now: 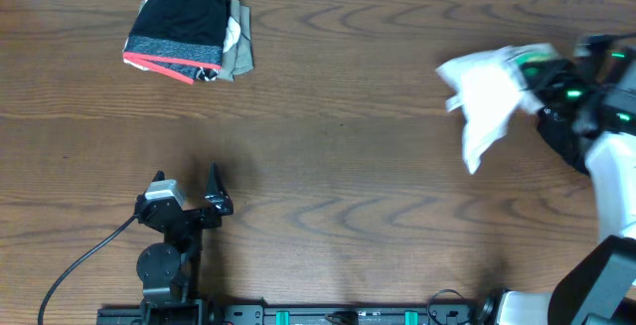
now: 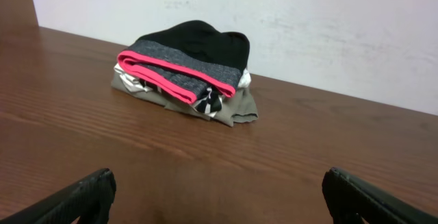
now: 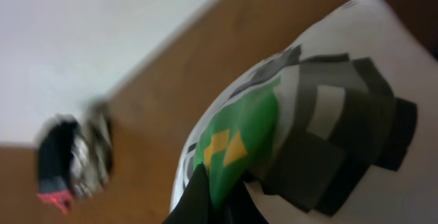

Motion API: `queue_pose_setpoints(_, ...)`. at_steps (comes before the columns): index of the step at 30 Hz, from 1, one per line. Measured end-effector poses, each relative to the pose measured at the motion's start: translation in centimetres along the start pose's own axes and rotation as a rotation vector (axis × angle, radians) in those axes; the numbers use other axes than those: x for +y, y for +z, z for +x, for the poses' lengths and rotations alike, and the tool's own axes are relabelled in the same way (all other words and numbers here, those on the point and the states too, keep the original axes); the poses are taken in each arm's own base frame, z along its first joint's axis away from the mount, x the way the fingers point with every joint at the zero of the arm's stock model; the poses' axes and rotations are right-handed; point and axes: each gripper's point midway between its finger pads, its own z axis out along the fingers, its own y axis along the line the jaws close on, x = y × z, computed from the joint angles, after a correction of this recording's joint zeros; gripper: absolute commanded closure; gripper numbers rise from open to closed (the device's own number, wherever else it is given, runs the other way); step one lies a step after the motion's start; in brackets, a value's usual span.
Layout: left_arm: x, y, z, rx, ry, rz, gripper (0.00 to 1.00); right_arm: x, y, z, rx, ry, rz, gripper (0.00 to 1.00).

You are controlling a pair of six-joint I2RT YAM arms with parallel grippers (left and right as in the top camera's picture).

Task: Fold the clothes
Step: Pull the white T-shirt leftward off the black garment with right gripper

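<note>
We grip the white shirt at 2 o'clock, with the folded pile across the bench at 10 o'clock.

Our right hand (image 3: 212, 200) is clamped on the bunched white shirt (image 1: 484, 101), which has a green, yellow and black print and hangs in the air over the bench (image 1: 348, 166) at 2 to 3 o'clock from overhead. Our left hand (image 1: 186, 181) stands wide, holding nothing, at 9 o'clock, facing the folded pile (image 1: 189, 29) and well apart from it. A black garment (image 2: 205, 39) with grey and pink bands tops that pile, with olive cloth beneath.

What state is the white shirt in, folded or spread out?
Neither: the white shirt is crumpled in a bunch, pinched by the shut right gripper.
</note>
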Motion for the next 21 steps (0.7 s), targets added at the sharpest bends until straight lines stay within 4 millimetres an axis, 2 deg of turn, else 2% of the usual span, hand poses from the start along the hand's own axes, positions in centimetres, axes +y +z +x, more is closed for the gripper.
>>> queue_pose_setpoints(4, 0.0, 0.0, 0.0, 0.0, 0.0, 0.0, 0.02, 1.8, 2.4, 5.5, 0.138, -0.127, 0.103, 0.98)
queue_pose_setpoints(11, 0.0, 0.0, 0.0, 0.001, 0.0, 0.0, 0.02, 7.9, 5.1, 13.8, 0.274, -0.409, 0.107, 0.93)
queue_pose_setpoints(12, 0.0, 0.0, 0.0, 0.0, 0.0, 0.0, 0.02, 8.8, 5.2, 14.8, 0.288, -0.441, 0.097, 0.89)
queue_pose_setpoints(13, 0.0, 0.0, 0.0, 0.001, 0.0, 0.0, 0.02, 9.7, 5.4, 16.1, 0.305, -0.478, 0.085, 0.77)
queue_pose_setpoints(14, 0.0, 0.0, 0.0, 0.001, 0.0, 0.0, 0.02, 10.6, 5.5, 17.4, 0.323, -0.514, 0.072, 0.57)
queue_pose_setpoints(15, 0.0, 0.0, 0.0, 0.001, 0.0, 0.0, 0.02, 11.4, 5.6, 18.7, 0.339, -0.547, 0.058, 0.42)
queue_pose_setpoints(18, 0.0, 0.0, 0.0, 0.001, 0.0, 0.0, 0.02, 12.6, 5.8, 21.4, 0.372, -0.623, 0.049, 0.34)
queue_pose_setpoints(21, 0.0, 0.0, 0.0, 0.001, 0.0, 0.0, 0.02, 12.5, 5.9, 22.4, 0.37, -0.68, 0.092, 0.27)
